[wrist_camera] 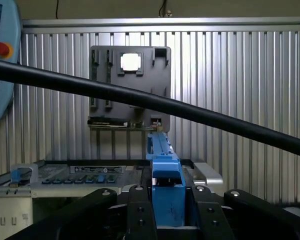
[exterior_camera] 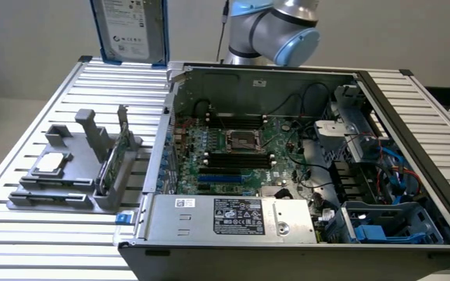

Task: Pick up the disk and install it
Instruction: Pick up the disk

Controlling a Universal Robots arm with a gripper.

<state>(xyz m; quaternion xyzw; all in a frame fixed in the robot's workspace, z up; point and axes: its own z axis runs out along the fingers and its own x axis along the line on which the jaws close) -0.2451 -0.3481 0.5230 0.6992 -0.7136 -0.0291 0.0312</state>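
Exterior view: the disk hangs high in the air, standing up, with its white label facing me. It is above the far corner of the computer case, on the exterior view's left. Nothing is under it but the worktop. If the grip gives way, the disk falls a long way and could break. The robot arm stands behind the case. Inside the case, lots of thin wires lie near the blue bay, at the near corner on the exterior view's right. I think the disk could catch on those wires or bump the case's tall wall if it comes in crooked.

Wrist view: the end effector is clamped on the disk, with its black fingers pressed on both flat sides. I see the disk edge-on, with its blue rail pointing out over the case. The hold is only at one end, so the disk could tip or slide. A thick black cable runs across, closer to the camera than the case. It could snag when the arm turns. The grey holder with the little chip sits beside the case and could get knocked.
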